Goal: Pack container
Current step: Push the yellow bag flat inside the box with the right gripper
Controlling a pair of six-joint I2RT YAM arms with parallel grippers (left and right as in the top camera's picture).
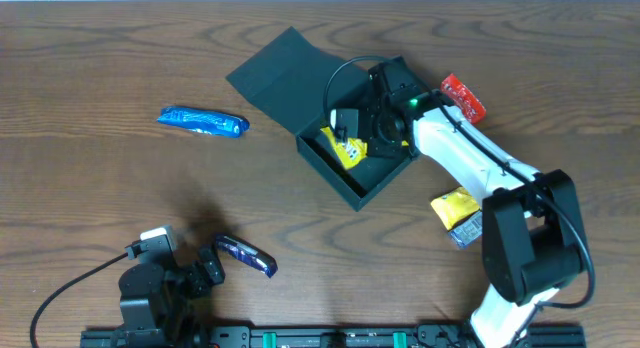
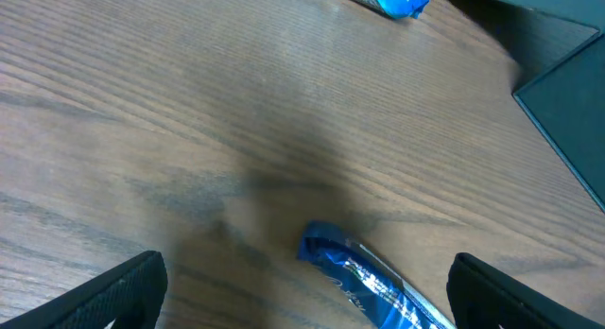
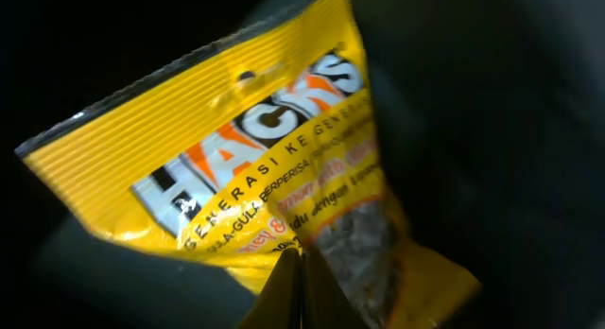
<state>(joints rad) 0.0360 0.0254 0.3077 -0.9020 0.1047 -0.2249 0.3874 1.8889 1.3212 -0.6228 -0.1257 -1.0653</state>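
Open table (image 1: 90, 188) spreads across the left and centre of the frame. The container (image 1: 285, 80) sits open at upper centre, away from every edge. Inside it, the right gripper (image 3: 301, 282) pinches a yellow packet (image 3: 255, 168). At lower left, the left gripper (image 1: 208, 268) gapes wide beside a blue packet (image 1: 245, 255).

Reads bright and even from overhead, with soft shadows on the table (image 1: 100, 68). Turns dim and murky inside the container (image 3: 492, 130), blurring the close yellow packet (image 3: 236, 149).
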